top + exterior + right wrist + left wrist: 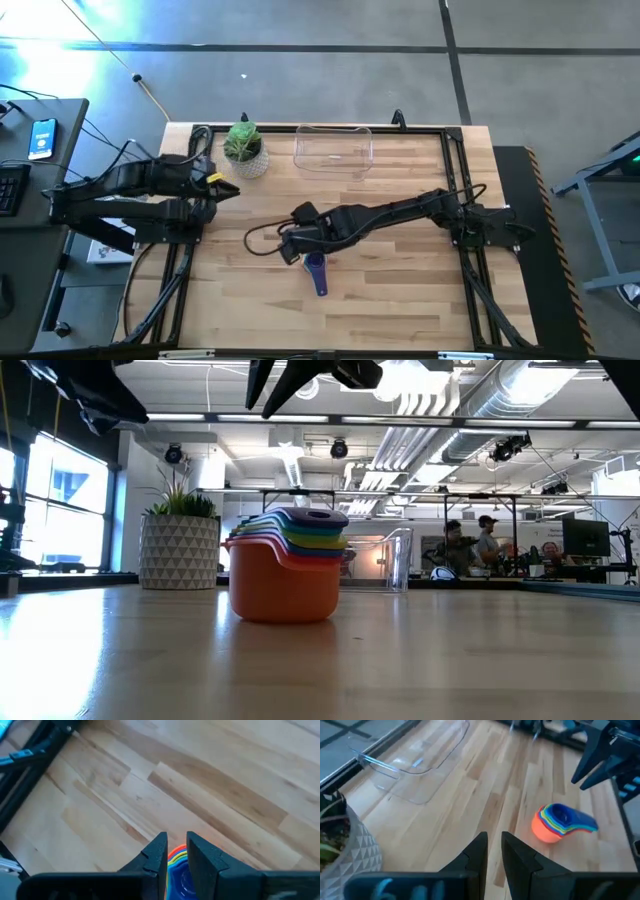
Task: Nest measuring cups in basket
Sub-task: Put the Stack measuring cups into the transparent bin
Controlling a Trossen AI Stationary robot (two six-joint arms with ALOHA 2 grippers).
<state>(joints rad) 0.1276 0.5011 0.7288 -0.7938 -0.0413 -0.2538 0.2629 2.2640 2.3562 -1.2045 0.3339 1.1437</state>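
Several measuring cups (285, 575) stand nested in one stack on the table's middle, orange outermost and blue innermost, the orange cup's base on the wood. Their handles (320, 286) point toward the near edge. My right gripper (296, 254) hangs just above the stack (179, 866), touching nothing, its fingers a narrow gap apart and the cups showing between them. In the low view the right gripper (272, 390) is clear above the stack. The clear basket (333, 150) sits at the far edge with nothing in it. My left gripper (493, 845) waits at the table's left (230, 189), a narrow gap between its fingers.
A green plant in a white patterned pot (245, 152) stands left of the basket, close to my left gripper. A dark frame (455, 150) runs round the tabletop. Bare wood lies between the stack and the basket (415, 757).
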